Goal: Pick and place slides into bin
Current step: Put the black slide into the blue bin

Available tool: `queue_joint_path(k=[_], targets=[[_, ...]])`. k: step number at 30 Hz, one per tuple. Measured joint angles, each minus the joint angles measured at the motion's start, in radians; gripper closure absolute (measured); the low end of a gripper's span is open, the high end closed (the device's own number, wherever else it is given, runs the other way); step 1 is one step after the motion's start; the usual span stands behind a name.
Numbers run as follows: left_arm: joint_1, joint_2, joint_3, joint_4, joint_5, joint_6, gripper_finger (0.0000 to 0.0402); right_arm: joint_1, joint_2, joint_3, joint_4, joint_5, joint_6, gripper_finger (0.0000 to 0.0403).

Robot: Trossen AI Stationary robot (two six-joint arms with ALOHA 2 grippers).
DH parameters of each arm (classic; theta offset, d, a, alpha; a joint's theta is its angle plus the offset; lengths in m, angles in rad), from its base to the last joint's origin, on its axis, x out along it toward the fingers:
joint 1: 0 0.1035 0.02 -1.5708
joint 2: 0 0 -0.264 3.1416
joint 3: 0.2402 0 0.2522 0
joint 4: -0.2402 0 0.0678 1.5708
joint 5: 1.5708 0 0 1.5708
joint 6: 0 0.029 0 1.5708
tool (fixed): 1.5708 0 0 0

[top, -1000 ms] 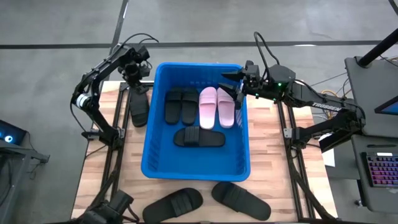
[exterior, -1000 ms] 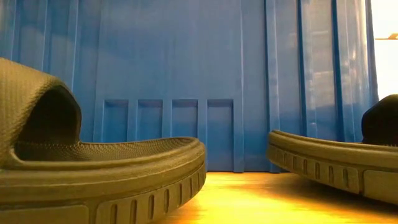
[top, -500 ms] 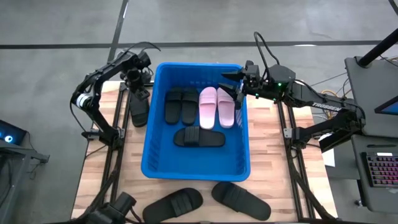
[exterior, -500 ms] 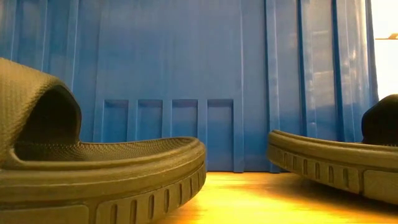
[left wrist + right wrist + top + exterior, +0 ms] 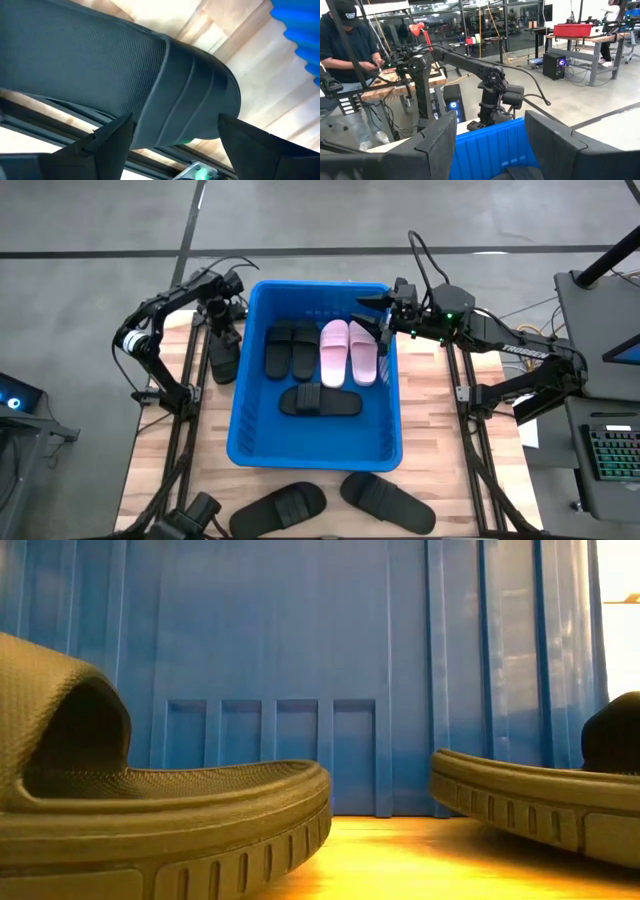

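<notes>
We see the left tool (image 5: 222, 321) hanging with its fingers spread wide over a matte black slide (image 5: 222, 353) with a ribbed strap, lying on the wooden worktop (image 5: 430, 430) just beside the blue bin (image 5: 243, 405). Our right tool (image 5: 383, 318) is released too, above the bin's far right rim. Inside lie three black slides (image 5: 319, 401) and two pale pink ones (image 5: 348, 351); two more black slides (image 5: 386, 500) rest in front of the bin.
</notes>
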Motion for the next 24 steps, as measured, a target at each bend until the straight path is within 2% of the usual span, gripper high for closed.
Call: queue_joint_path(k=[24], targets=[[0.0,0.0,-0.021,0.023,0.011,0.006,0.0126,0.0,0.0,0.0,-0.016,0.0,0.011,0.0179]])
